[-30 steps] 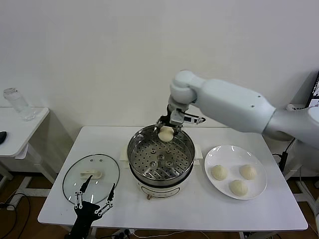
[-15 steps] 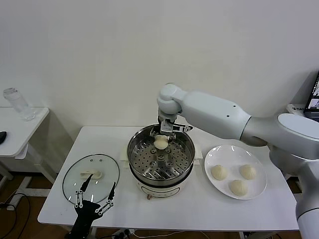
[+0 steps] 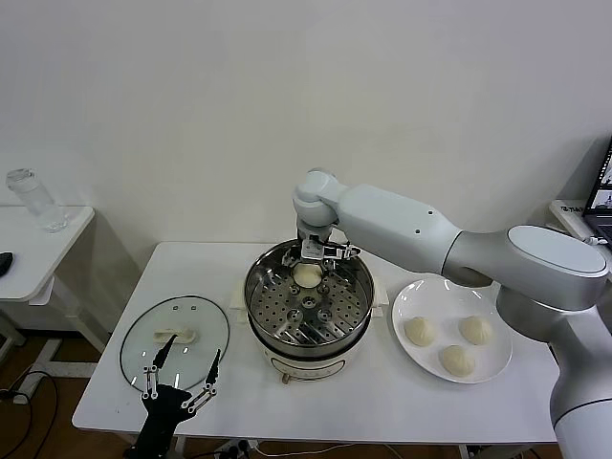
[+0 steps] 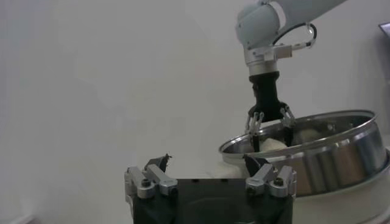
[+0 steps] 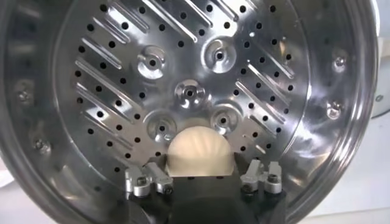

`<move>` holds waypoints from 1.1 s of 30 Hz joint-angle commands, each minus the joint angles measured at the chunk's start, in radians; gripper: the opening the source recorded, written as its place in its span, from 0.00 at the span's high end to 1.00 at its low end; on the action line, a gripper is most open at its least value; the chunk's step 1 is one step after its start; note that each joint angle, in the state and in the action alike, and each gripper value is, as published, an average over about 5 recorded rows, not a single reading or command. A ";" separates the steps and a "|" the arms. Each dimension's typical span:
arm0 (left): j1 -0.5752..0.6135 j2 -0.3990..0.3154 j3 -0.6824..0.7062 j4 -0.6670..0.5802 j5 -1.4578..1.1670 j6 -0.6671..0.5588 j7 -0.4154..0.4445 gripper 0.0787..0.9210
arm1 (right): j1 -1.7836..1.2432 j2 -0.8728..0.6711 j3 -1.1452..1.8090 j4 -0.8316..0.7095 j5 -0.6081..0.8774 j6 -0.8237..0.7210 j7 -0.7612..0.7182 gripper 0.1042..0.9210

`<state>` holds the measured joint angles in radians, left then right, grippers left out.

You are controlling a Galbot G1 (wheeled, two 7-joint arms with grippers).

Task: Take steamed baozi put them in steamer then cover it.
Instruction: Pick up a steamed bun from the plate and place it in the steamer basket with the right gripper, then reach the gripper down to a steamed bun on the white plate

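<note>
Straddling baozi (image 3: 307, 275) in steamer (image 3: 356, 316), right tool (image 3: 308, 271) (spread wide)

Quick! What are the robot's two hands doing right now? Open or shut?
Left gripper: open, holding nothing, near the lid.
Right gripper: open over the steamer, a bun just below its fingers.

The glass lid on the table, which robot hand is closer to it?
Left. The left gripper hovers open at the near edge of the cover. The right gripper is over in the steamer, around a baozi.
</note>
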<state>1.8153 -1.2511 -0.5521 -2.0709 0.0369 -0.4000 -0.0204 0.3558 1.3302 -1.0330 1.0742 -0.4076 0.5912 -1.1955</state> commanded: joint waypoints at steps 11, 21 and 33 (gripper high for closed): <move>-0.006 0.004 0.004 -0.004 0.002 0.005 -0.001 0.12 | 0.229 -0.352 -0.027 0.220 0.559 -0.383 -0.041 0.12; -0.018 0.014 0.017 0.004 0.018 -0.003 0.001 0.12 | 0.326 -0.599 -0.257 0.094 0.740 -0.591 -0.054 0.12; -0.025 0.013 0.020 -0.002 0.027 0.000 -0.001 0.12 | 0.110 -0.674 -0.360 0.125 0.775 -0.682 0.064 0.12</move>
<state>1.7906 -1.2383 -0.5324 -2.0720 0.0618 -0.4004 -0.0212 0.5224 0.7413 -1.3238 1.2020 0.2960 -0.0145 -1.1636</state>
